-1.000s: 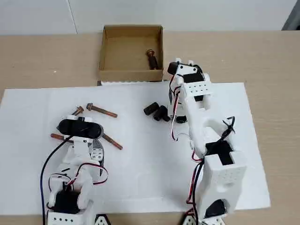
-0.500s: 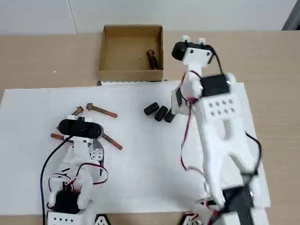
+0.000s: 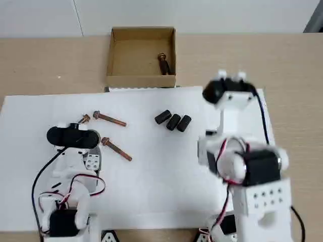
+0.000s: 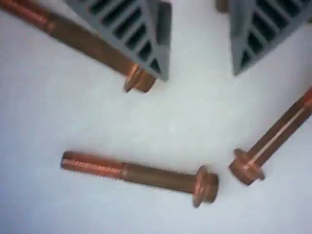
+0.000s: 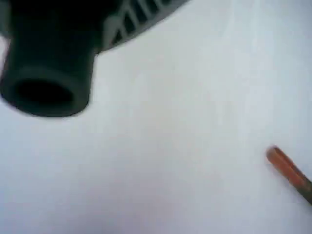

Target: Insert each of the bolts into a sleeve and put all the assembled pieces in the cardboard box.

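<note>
On the near right of the white paper (image 3: 151, 196), the right arm (image 3: 234, 113) is now standing pulled back and raised, having swung away from the far edge beside the cardboard box (image 3: 117, 55) within the last second. The right gripper (image 5: 83, 29) is clamping a black sleeve (image 5: 46, 78). The left gripper (image 4: 199, 68) is sitting further left than before, jaws apart, hovering low over the loose bolts (image 4: 139, 173) without holding one.

One assembled piece (image 3: 163, 63) is lying in the box and three spare sleeves (image 3: 174, 121) are waiting mid-paper. I judge a fresh pairing is starting, with a sleeve in hand and no bolt taken yet.

The held sleeve is showing its open bore to the wrist camera, its long axis running roughly towards the lens. I cannot tell its angle to the table. The nearest bolt (image 3: 116, 149) is lying flat, head far-left, shank pointing near-right.
</note>
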Robot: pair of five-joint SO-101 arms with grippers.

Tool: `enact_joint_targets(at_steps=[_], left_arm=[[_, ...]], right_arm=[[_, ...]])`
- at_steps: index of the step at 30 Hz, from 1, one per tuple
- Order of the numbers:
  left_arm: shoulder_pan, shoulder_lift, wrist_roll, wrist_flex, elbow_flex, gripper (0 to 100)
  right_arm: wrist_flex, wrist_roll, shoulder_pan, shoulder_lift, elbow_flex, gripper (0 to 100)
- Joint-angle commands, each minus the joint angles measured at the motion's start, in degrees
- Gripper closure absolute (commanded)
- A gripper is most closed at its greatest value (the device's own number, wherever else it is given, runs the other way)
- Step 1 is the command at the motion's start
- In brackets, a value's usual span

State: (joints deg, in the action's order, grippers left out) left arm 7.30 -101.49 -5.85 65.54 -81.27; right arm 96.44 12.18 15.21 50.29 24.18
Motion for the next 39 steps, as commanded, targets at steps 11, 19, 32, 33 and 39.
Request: enact_joint_targets(at_steps=[11, 19, 32, 33, 39], left_arm=[[6.86, 36.66, -1.49, 6.86, 37.67, 91], [8.7, 61.27, -2.55, 16.18, 56.22, 91], [8.44, 80.44, -22.15, 16.44, 62.11, 93], [8.44, 82.02, -23.38, 16.53, 62.9, 94], [8.44, 92.22, -29.98, 18.29, 71.34, 98]], right_arm=[[-3.38, 0.44, -0.13, 17.71, 13.45, 99.5], [-3.03, 0.44, -0.13, 21.23, 14.68, 99.5], [-3.38, 0.09, -0.04, 26.68, 14.68, 99.5], [-3.38, 0.09, 0.13, 26.68, 14.68, 99.5], [-3.47, 0.09, 0.31, 26.86, 15.91, 99.5]])
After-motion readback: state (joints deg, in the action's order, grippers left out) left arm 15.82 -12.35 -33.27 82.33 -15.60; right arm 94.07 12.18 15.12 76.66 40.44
